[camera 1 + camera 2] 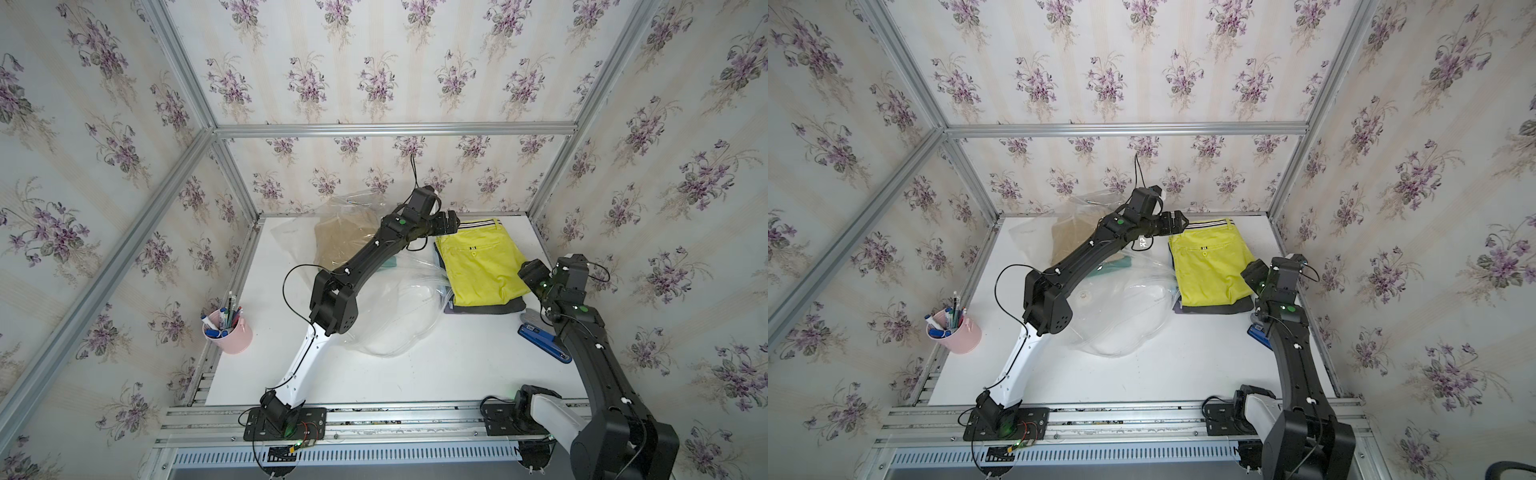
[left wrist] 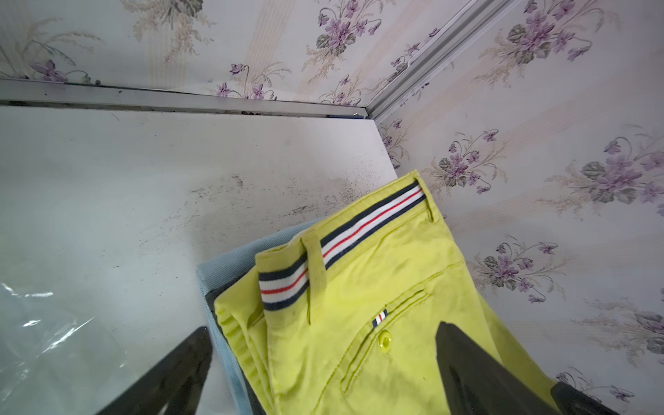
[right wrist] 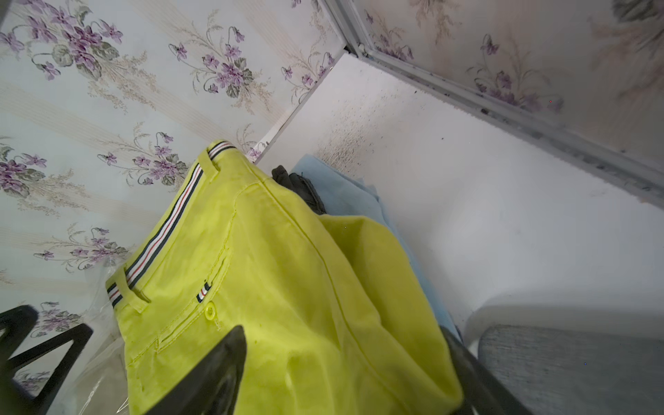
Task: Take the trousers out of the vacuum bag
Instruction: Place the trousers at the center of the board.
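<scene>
The yellow-green trousers [image 1: 482,266] [image 1: 1208,266] with a striped waistband lie flat on top of a stack at the table's back right. Under them show black trousers [image 1: 490,307] and light blue trousers [image 2: 222,273]. The crinkly see-through vacuum bag [image 1: 395,316] [image 1: 1121,320] sprawls at mid-table, with tan trousers [image 1: 340,245] and a teal green edge [image 1: 390,262] inside. My left gripper [image 1: 451,222] [image 2: 323,359] hangs open over the waistband end. Over the opposite end, my right gripper [image 1: 528,270] [image 3: 341,366] is open, its jaws above the cloth.
A pink cup of pens [image 1: 232,334] stands at the table's left edge. A blue stapler [image 1: 540,338] lies by the right arm. Wallpapered walls and aluminium posts close in the white table [image 1: 436,374] on three sides.
</scene>
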Controlling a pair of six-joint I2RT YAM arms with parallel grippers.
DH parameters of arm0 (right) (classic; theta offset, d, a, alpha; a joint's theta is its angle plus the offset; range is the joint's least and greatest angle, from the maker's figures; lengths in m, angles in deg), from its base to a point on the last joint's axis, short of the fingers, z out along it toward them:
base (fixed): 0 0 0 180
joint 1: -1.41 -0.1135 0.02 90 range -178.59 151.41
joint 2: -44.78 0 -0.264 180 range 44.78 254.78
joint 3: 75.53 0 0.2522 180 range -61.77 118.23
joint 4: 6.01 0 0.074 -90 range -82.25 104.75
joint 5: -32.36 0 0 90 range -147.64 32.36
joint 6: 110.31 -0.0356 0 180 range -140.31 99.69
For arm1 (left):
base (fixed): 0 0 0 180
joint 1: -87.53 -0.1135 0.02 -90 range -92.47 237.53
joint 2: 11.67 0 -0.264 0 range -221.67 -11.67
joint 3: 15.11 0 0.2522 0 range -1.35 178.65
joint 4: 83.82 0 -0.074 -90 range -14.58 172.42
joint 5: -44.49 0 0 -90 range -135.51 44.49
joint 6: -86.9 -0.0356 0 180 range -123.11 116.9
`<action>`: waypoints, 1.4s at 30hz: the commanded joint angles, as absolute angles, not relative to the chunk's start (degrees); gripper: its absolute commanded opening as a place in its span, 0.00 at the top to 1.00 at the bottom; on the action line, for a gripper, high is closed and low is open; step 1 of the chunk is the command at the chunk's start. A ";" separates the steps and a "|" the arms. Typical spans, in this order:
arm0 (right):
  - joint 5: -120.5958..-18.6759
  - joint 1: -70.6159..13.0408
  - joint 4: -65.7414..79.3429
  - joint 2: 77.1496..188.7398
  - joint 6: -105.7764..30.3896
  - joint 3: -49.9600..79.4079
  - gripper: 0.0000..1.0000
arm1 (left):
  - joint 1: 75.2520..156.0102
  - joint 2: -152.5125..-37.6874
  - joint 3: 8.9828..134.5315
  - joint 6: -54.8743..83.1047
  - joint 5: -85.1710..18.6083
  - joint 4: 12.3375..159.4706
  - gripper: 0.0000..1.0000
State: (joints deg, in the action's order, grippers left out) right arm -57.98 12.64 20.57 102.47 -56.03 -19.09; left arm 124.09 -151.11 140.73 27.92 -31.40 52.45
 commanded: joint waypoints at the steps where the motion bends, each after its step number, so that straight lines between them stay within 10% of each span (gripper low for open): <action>1: -56.53 12.58 24.26 100.22 -52.95 -17.36 0.18 | 124.05 -147.24 138.25 24.79 -29.77 50.37 0.00; 10: -76.89 12.40 22.97 100.80 -48.26 -14.37 0.23 | 126.62 -126.19 111.48 18.00 -31.82 50.95 0.00; 21: -69.69 12.40 18.81 107.89 -53.06 -23.63 0.24 | 128.92 -103.48 81.52 18.60 -34.60 55.96 0.00; 42: -65.18 1.29 18.01 111.97 -43.73 -10.31 0.14 | 133.39 -89.71 69.48 19.27 -39.22 54.61 0.00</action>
